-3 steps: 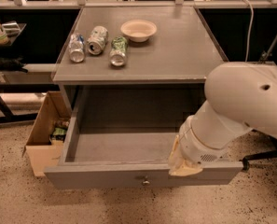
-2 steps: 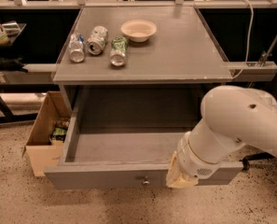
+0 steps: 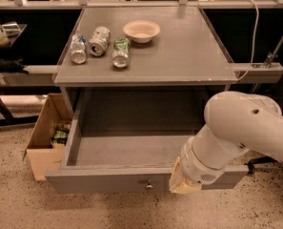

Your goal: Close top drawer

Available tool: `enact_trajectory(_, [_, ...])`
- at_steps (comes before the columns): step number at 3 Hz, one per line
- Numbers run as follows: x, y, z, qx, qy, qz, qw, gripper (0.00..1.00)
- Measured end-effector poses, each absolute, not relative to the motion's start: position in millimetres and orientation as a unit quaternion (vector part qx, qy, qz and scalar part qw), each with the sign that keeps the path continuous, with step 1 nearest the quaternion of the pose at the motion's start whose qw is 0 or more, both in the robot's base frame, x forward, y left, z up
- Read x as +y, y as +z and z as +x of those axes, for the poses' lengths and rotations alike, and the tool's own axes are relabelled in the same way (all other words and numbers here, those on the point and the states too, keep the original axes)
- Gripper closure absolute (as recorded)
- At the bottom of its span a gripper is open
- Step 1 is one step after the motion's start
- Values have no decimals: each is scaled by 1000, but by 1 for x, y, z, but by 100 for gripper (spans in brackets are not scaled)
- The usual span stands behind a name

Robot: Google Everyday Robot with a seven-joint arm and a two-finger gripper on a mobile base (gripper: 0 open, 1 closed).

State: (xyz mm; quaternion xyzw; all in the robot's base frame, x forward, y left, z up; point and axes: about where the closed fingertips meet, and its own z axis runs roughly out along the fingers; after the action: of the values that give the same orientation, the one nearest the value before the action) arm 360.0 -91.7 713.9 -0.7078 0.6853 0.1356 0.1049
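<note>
The top drawer (image 3: 103, 180) is a wide, shallow grey drawer that stands pulled far out of the grey table, with nothing visible inside. Its long front panel has one small round metal knob (image 3: 149, 185) at the centre. My white arm (image 3: 241, 132) reaches down from the right over the drawer's front right corner. My gripper (image 3: 184, 184) points down at the front panel, just right of the knob. Only its tan base shows below the white wrist.
On the grey tabletop (image 3: 188, 51) lie three crushed cans (image 3: 99, 46) and a pale bowl (image 3: 141, 30). An open cardboard box (image 3: 43, 137) holding items stands on the speckled floor left of the drawer. Dark shelving stands on both sides of the table, and a cable hangs to its right.
My arm has moved a little left and down, bringing the wrist lower against the drawer's front panel. The drawer looks as far open as before.
</note>
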Motion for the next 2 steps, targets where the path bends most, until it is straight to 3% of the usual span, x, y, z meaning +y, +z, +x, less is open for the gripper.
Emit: enact_trajectory(2, [-94, 674, 339, 689, 134, -707, 82, 100])
